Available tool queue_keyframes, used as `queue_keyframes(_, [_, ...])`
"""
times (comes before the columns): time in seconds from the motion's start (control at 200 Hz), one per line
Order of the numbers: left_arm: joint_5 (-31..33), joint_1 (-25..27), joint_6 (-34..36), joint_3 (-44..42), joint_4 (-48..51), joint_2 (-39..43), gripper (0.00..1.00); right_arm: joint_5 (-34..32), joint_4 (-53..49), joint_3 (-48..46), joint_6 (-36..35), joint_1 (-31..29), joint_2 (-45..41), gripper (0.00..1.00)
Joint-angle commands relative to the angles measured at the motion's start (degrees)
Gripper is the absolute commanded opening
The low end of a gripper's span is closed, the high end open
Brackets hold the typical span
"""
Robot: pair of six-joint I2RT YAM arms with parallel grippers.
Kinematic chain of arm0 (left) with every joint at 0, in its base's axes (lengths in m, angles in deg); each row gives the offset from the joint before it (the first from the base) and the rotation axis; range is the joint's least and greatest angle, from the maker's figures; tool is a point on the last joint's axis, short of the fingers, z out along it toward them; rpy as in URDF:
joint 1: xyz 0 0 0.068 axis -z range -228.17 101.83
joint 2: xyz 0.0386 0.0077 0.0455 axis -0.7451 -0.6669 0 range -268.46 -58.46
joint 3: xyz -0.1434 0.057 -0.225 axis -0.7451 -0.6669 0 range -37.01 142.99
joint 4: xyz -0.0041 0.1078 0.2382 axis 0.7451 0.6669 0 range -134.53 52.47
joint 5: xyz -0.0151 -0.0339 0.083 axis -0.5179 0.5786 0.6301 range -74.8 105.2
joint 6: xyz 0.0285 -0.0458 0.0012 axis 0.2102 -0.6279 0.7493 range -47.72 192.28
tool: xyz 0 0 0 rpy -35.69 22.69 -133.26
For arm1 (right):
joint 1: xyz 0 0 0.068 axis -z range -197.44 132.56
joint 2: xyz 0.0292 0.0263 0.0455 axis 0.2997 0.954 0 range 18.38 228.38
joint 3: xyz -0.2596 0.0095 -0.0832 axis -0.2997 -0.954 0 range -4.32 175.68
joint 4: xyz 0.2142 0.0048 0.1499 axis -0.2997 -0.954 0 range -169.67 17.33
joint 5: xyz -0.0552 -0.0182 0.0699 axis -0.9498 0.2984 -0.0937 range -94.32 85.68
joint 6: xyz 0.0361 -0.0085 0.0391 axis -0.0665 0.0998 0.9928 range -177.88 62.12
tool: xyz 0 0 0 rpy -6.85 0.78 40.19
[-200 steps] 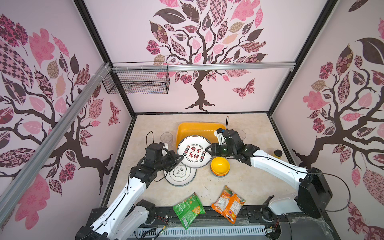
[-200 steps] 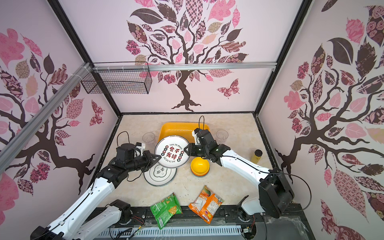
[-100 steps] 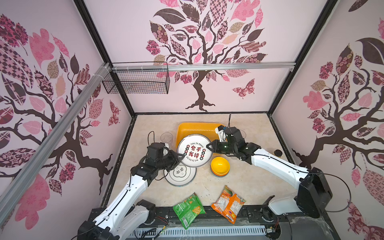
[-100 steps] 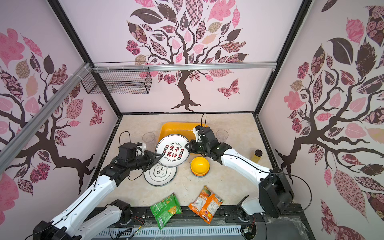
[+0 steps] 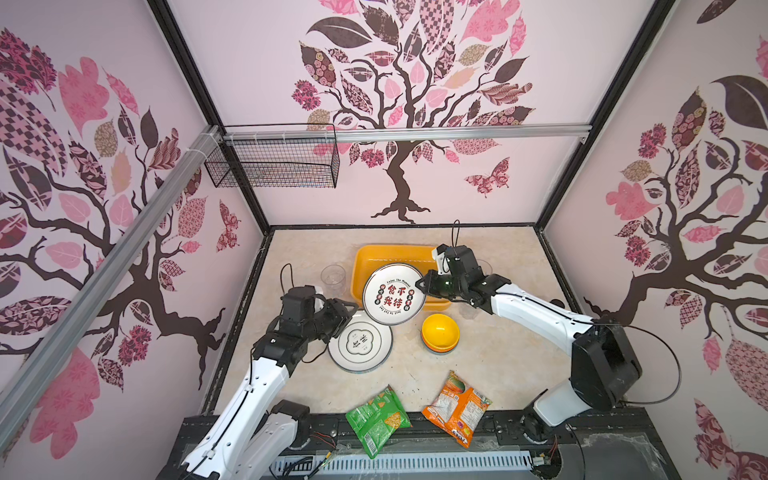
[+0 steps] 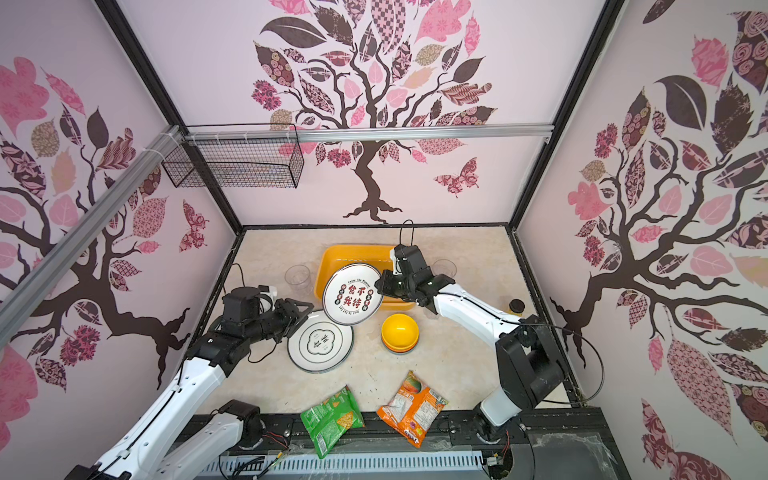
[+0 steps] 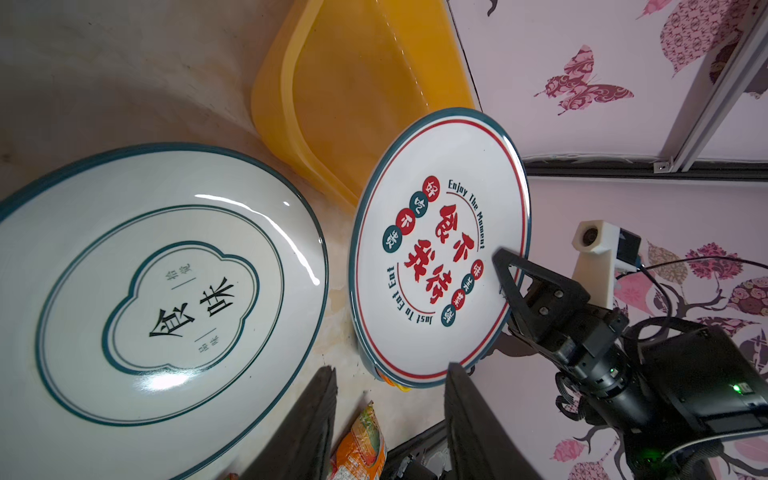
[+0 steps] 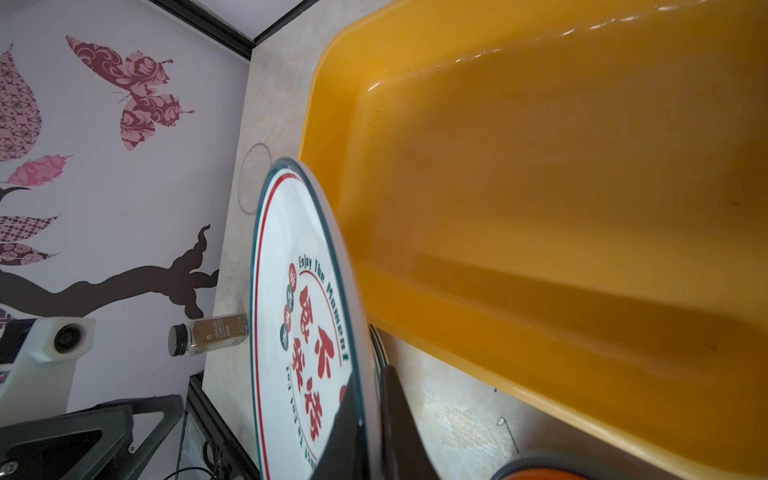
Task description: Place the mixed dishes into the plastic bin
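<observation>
A white plate with red characters [image 5: 392, 293] [image 6: 352, 294] hangs tilted over the near wall of the yellow-orange plastic bin [image 5: 374, 253] [image 6: 345, 251]. My right gripper [image 5: 422, 286] [image 8: 370, 371] is shut on its right rim. The left gripper [image 5: 349, 309] [image 7: 388, 370] stands open just left of that plate [image 7: 436, 249], holding nothing. A second white plate [image 5: 360, 341] [image 7: 158, 282] lies flat on the table below it. Stacked yellow and orange bowls [image 5: 440, 332] sit to the right. Clear cups [image 5: 333, 275] [image 6: 444, 266] stand on either side of the bin [image 8: 540, 187].
A green snack bag [image 5: 378, 419] and an orange snack bag [image 5: 457, 409] lie at the front edge. A small bottle with a black cap [image 6: 515, 306] [image 8: 208, 334] stands by the right wall. A black wire basket [image 5: 274, 166] hangs on the back left rail.
My left gripper has opened and let go of the plate's left rim. The right gripper has closed on the right rim and now carries the plate alone.
</observation>
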Motion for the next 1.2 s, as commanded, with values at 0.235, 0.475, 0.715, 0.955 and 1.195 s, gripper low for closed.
queue_keyframes(0.235, [-0.4, -1.2, 3.8, -1.5, 4.5, 1.5, 0.48, 1.2, 5.1, 8.5, 3.3, 3.6, 8.9, 0.02])
queue_keyframes(0.475, [0.3, -1.3, 5.1, -1.7, 6.7, 1.3, 0.50, 0.8, 7.3, 12.6, 5.7, 4.6, 15.3, 0.02])
queue_keyframes(0.715, [0.5, -1.3, 4.8, -3.6, 7.2, 2.1, 0.51, 0.8, 9.1, 16.4, 7.4, 4.8, 21.5, 0.02])
queue_keyframes(0.955, [0.6, -1.4, 4.8, -4.4, 7.0, 1.6, 0.51, 0.6, 10.8, 17.7, 8.4, 5.0, 25.7, 0.02])
queue_keyframes(1.195, [0.5, -1.4, 4.8, -4.8, 6.7, 1.1, 0.52, 0.1, 11.0, 19.0, 8.5, 5.0, 28.5, 0.02])
